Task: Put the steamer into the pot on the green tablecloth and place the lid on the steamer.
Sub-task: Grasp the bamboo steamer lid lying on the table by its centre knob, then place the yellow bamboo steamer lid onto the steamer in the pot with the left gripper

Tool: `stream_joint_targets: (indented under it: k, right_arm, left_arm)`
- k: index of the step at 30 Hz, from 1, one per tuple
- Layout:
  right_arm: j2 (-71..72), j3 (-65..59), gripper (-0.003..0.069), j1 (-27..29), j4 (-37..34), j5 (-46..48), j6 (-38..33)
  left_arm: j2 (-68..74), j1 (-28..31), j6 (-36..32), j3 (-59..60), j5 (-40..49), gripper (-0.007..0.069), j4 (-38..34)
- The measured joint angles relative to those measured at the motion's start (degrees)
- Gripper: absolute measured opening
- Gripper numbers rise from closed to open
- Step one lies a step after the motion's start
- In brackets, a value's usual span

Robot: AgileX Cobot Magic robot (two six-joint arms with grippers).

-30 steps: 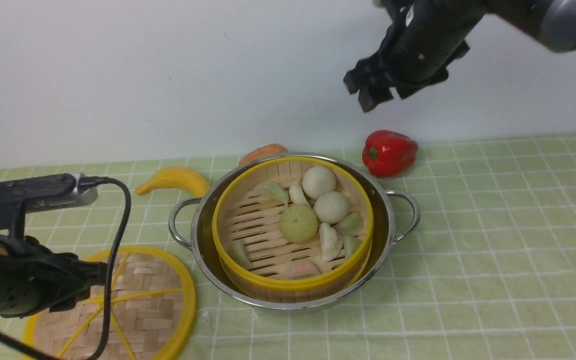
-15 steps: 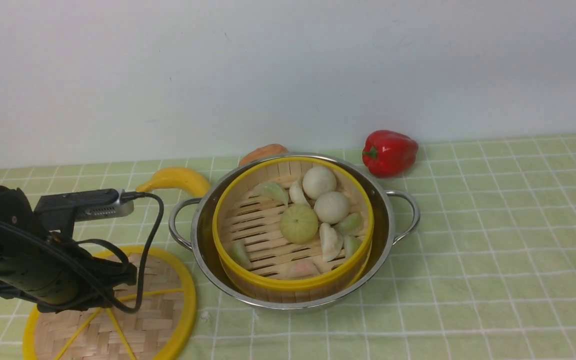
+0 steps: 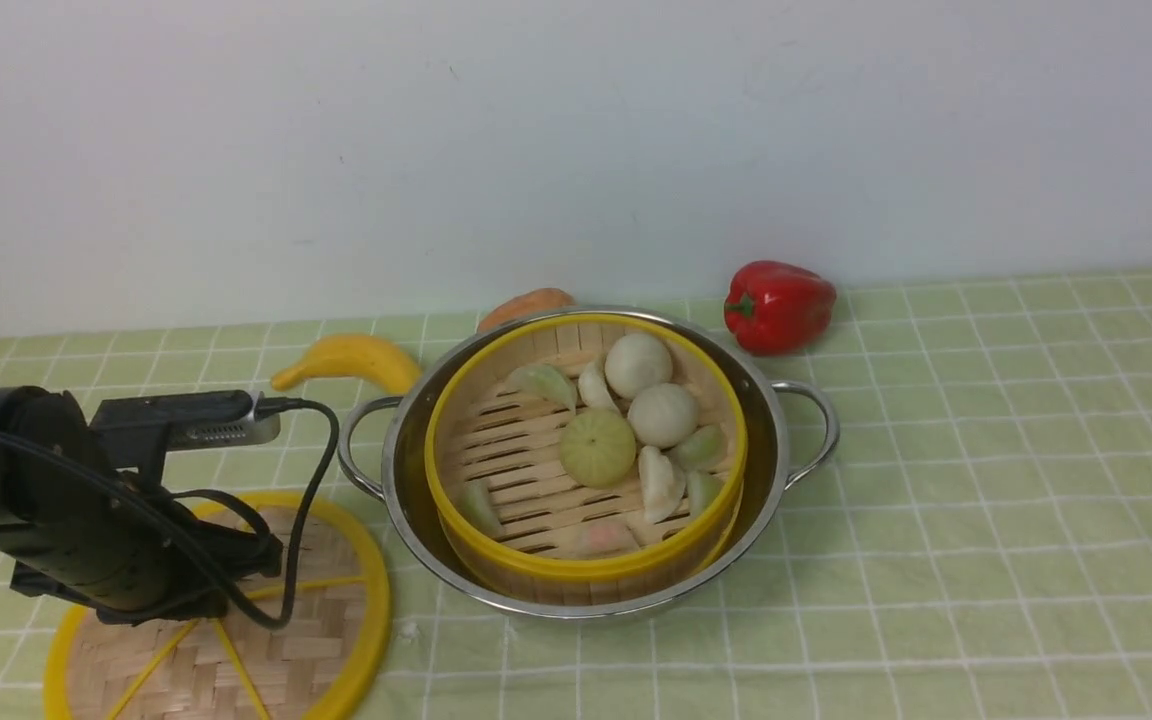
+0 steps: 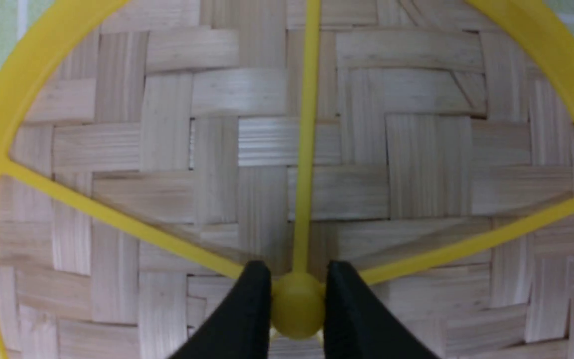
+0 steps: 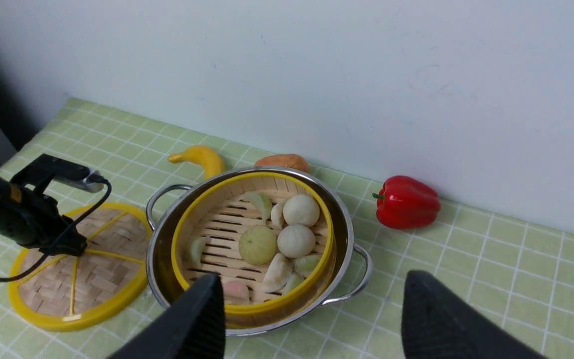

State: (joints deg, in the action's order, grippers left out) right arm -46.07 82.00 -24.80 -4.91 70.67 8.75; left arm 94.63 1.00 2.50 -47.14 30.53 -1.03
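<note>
The steamer (image 3: 586, 572), a yellow-rimmed bamboo basket with white and green buns, sits inside the steel pot (image 3: 768, 425) on the green tablecloth (image 3: 986, 500). The lid (image 3: 326, 640), a flat woven disc with yellow spokes, lies on the cloth left of the pot. My left gripper (image 4: 297, 281) is down on the lid's centre, its black fingers (image 4: 252, 299) pressed against both sides of the yellow hub. In the front view the left gripper (image 3: 241, 560) covers the lid's middle. My right gripper (image 5: 312, 299) hangs open and empty high above the pot's near right side, out of the front view.
A banana (image 3: 351, 358) and an orange vegetable (image 3: 526, 303) lie behind the pot by the white wall. A red pepper (image 3: 779, 303) sits at the back right. The left wrist's cable (image 3: 311, 500) loops over the lid, close to the pot's left handle (image 3: 356, 450).
The right arm has risen out of the front view. The left gripper has sunk and shifted right over the lid's centre, and its jaws have closed onto the hub.
</note>
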Motion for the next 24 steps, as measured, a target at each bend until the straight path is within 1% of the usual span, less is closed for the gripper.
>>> stream_joint_targets:
  k: [4,8,9,10,11,12,13,15,16,17,18,19,21,24]
  right_arm:
    - [4.59,-4.09,0.0467,0.0,1.46,0.06,3.24]
    - [6.27,-4.85,0.0467,0.0,3.15,0.17,5.14]
    - [6.46,-4.85,0.0468,0.0,3.42,0.17,5.38]
    - [6.74,-4.85,0.0468,0.0,3.54,0.11,5.64]
    - [6.74,-4.85,0.0468,0.0,3.6,0.11,5.75]
    - [6.76,-4.85,0.0468,0.0,3.6,0.11,5.81]
    - [6.76,-4.85,0.0468,0.0,3.6,0.11,5.8]
    - [6.81,-4.85,0.0468,0.0,3.6,0.11,5.86]
    - [6.81,-4.85,0.0468,0.0,3.6,0.11,5.87]
    - [6.81,-4.85,0.0468,0.0,3.6,0.11,5.92]
    - [6.81,-4.85,0.0468,0.0,3.6,0.11,5.94]
    - [6.86,-4.85,0.0468,0.0,3.6,0.11,5.94]
    - [6.83,-4.85,0.0468,0.0,3.6,0.11,5.99]
    - [6.83,-4.85,0.0468,0.0,3.6,0.11,6.29]
  left_arm:
    - [0.0,0.0,-0.04,-0.26,0.49,0.0123,0.39]
    - [0.11,0.0,-0.04,-2.18,5.11,0.0123,3.47]
    - [0.11,0.0,0.14,-3.39,7.45,0.0123,4.67]
    - [0.04,0.0,0.47,-6.87,12.44,0.0123,6.87]
    - [-0.16,0.0,0.57,-8.53,15.28,0.0123,8.21]
    - [-0.16,0.0,0.57,-8.97,15.28,0.0123,8.21]
    - [-0.53,0.0,0.62,-10.32,17.58,0.0123,9.35]
    - [-1.93,0.0,0.69,-17.35,25.25,0.0123,12.94]
    - [-2.03,0.0,0.69,-17.9,25.25,0.0123,13.11]
    - [-2.83,-0.07,0.76,-22.93,29.69,0.0123,14.13]
    - [-2.83,-0.07,0.76,-22.93,29.69,0.0123,14.13]
    - [-3.19,-0.5,0.34,-27.3,31.71,0.0123,13.85]
    - [-3.36,-2.05,-1.57,-31.44,32.56,0.0123,12.23]
    - [-3.29,-7.54,-5.97,-35.57,31.63,0.0123,7.89]
